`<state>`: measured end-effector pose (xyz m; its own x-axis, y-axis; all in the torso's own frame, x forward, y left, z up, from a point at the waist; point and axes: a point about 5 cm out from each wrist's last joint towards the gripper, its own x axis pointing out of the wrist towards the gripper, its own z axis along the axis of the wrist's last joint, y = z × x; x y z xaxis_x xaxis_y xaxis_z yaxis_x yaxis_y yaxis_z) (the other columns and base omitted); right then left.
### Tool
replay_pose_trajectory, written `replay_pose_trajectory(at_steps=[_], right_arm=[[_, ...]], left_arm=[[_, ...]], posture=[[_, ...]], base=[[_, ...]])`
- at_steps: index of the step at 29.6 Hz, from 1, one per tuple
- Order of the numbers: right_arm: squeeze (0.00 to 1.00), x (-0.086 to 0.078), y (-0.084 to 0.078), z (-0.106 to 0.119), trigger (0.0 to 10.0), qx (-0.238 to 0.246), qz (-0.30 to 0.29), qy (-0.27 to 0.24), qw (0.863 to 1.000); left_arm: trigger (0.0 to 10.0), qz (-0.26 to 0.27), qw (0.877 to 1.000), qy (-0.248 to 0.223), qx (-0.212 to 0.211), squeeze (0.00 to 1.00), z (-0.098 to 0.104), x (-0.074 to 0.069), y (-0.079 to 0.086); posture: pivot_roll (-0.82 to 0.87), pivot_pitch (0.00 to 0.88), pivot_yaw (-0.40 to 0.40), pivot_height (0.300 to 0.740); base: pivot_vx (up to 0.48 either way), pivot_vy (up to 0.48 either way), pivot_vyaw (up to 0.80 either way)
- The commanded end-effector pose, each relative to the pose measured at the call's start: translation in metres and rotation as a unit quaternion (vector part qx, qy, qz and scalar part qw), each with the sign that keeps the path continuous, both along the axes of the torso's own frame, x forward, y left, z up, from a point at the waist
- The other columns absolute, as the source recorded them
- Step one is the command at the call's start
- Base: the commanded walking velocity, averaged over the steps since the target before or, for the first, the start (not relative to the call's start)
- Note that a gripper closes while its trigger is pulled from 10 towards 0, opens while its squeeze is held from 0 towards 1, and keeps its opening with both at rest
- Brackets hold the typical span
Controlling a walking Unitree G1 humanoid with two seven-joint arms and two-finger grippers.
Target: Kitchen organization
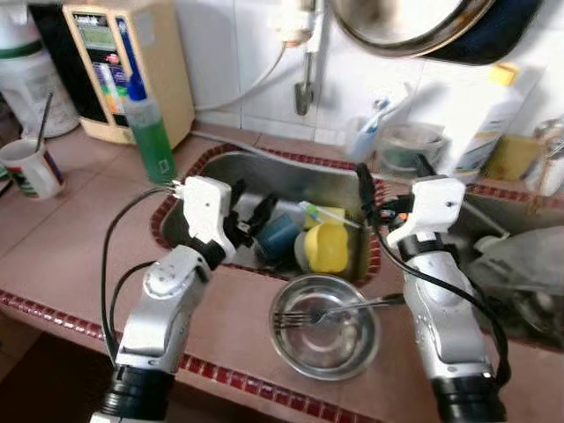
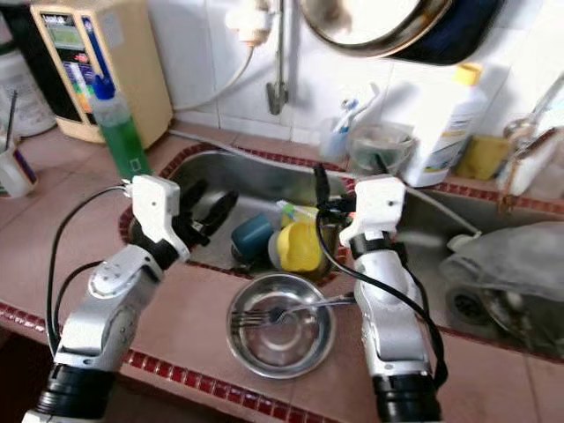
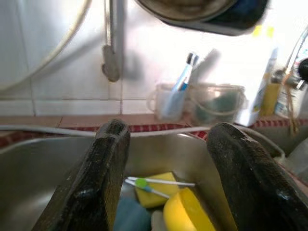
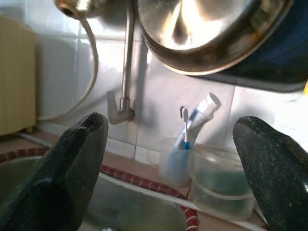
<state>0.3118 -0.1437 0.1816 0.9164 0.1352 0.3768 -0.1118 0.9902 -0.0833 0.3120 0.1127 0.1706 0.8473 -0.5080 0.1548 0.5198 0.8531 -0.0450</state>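
A steel bowl (image 1: 326, 328) with a fork (image 1: 304, 315) in it sits on the tiled counter at the sink's front rim. Inside the sink (image 1: 264, 172) lie a yellow cup (image 1: 328, 247), a blue cup (image 1: 278, 236), a yellow sponge (image 3: 149, 190) and a thin brush (image 1: 328, 214). My left gripper (image 1: 251, 207) hovers open over the sink's left half, pointing at the back wall, with nothing between its fingers (image 3: 103, 173). My right gripper (image 1: 392, 176) is raised over the sink's right rim, open wide and empty, facing the back wall.
A green soap bottle (image 1: 148, 132) and a beige water unit (image 1: 123, 66) stand at the back left, a mug (image 1: 31, 167) further left. A toothbrush cup (image 4: 175, 163), a clear tub (image 1: 410, 145) and a white bottle (image 1: 489, 115) line the back. A plastic bag (image 1: 524, 264) lies at right.
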Motion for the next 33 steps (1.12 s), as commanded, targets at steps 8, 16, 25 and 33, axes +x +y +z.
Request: replay_pose_trajectory(at_steps=[8,16,25,33], right_arm=[[0.0,-0.0018,0.004,0.0048,10.0,-0.002,0.005,-0.008,1.0],[0.0,-0.0026,0.0028,0.0031,10.0,0.0,-0.002,-0.005,1.0],[0.0,-0.0027,0.0018,0.0025,10.0,0.002,-0.006,-0.003,1.0],[0.0,-0.0032,0.0022,0.001,10.0,0.003,-0.008,0.0,1.0]], left_arm=[[10.0,0.014,1.0,0.016,-0.003,0.0,-0.0034,-0.0004,0.0078],[10.0,0.012,1.0,0.019,-0.003,0.0,-0.0039,-0.001,0.0076],[10.0,0.01,1.0,0.021,0.001,0.0,-0.0036,-0.0011,0.007],[10.0,0.009,1.0,0.021,0.003,0.0,-0.0035,-0.0012,0.0065]], posture=[[-0.06,0.0,-0.008,0.74],[-0.06,0.0,-0.006,0.74],[-0.07,0.003,-0.002,0.74],[-0.07,0.006,0.0,0.74]], base=[[0.0,0.0,0.0],[-0.131,0.0,0.0],[-0.266,0.0,0.0],[-0.263,0.0,0.0]])
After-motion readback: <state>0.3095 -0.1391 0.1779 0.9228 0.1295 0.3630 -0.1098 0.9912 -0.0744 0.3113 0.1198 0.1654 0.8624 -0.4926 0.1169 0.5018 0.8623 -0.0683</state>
